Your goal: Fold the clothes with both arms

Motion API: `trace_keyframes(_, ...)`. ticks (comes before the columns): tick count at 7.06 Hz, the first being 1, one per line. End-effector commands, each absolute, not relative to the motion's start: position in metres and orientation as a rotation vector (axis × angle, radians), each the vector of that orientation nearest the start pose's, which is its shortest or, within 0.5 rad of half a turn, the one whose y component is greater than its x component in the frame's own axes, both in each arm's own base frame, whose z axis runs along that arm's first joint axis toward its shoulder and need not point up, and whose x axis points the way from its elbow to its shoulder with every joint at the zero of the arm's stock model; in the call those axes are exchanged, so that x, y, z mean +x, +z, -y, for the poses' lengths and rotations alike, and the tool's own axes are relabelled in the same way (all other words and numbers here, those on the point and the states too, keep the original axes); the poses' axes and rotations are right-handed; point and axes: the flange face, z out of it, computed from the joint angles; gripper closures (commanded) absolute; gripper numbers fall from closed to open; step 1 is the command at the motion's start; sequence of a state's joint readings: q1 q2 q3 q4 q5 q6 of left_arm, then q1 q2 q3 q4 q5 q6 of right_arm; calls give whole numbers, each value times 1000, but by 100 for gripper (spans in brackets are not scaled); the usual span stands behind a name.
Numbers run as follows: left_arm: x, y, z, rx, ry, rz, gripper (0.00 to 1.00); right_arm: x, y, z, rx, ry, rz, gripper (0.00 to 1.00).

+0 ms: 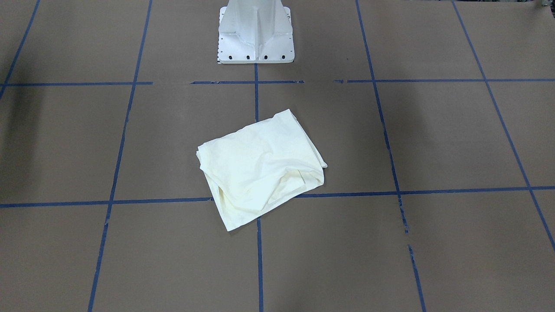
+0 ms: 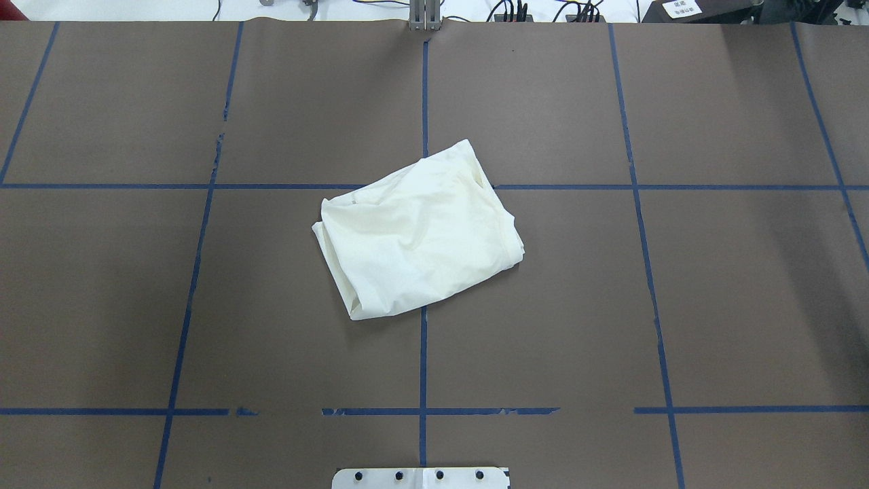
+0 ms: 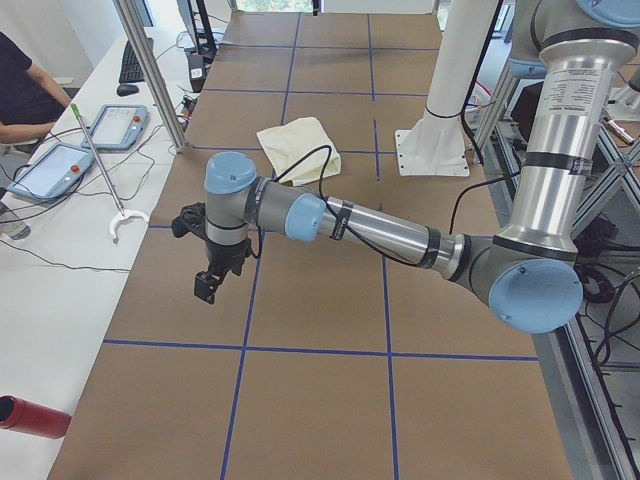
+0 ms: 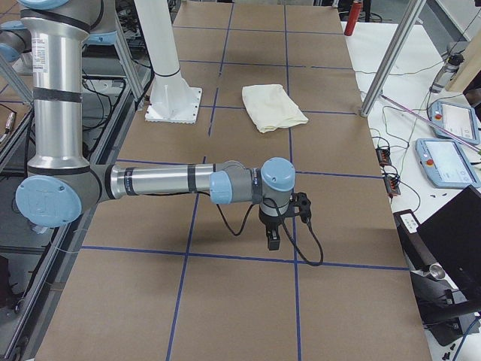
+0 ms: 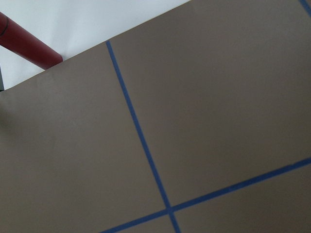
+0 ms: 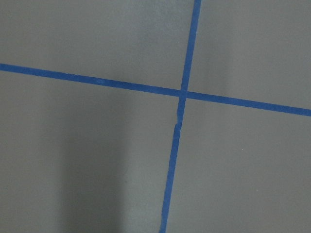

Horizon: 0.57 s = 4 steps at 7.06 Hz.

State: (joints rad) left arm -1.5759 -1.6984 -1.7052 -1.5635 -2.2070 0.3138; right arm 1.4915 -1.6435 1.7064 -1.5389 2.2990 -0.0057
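Left pincer (image 3: 208, 287) and right pincer (image 4: 273, 239) above table (image 3: 320, 310), left one open, whether right one apart or together cannot tell, folded shirt (image 2: 417, 231) far off

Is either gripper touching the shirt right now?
No, the shirt lies alone in the overhead view; the left gripper and right gripper hang over bare table well away from it.
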Motion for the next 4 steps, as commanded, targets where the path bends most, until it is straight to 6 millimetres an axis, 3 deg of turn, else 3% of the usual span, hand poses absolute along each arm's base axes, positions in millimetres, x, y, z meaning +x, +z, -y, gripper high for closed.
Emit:
trace_keyframes(1, -83, 591, 511, 351, 363, -669, 0, 34, 617, 458, 88, -119, 748, 0)
trace_keyframes(2, -81, 636, 514, 348, 350, -657, 0, 33, 618, 458, 86, -120, 751, 0)
trace_keyframes(3, -80, 662, 517, 364, 355, -659, 0, 35, 636, 448, 48, -105, 750, 0)
trace_keyframes(4, -82, 675, 507, 336, 334, -655, 0, 36, 646, 434, 26, -94, 748, 0)
